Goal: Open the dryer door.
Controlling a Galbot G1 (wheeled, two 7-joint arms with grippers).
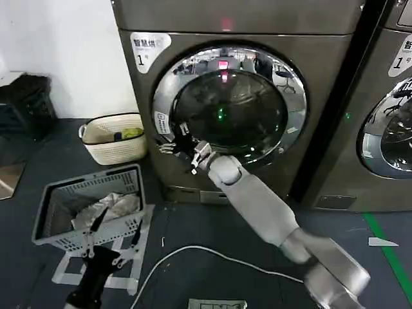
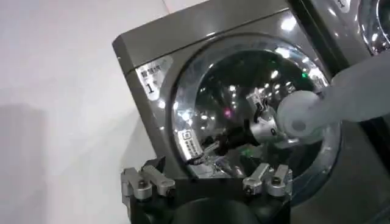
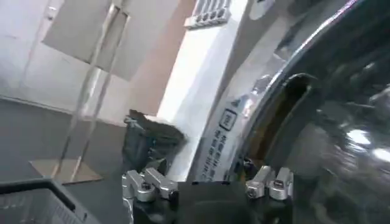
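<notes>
Right gripper at the dryer door's left rim, left gripper low and idle.

A cream basket (image 1: 114, 136) and a grey crate (image 1: 90, 212) of laundry sit on the floor, left of and below the right gripper (image 1: 172, 143); neither blocks the dryer door (image 1: 229, 103). Its fingers reach the door's chrome rim beside a white sticker (image 1: 162, 122), whether spread or closed I cannot tell. The left gripper (image 1: 114, 233) hangs by the crate, fingers apart, holding nothing.

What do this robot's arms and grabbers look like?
The right arm is smooth, rounded, light grey shell, ending in a silver metal wrist and the dark right gripper. The left gripper has thin black fingers on a black wrist. Silver bolted hinge blocks flank each wrist camera.
</notes>
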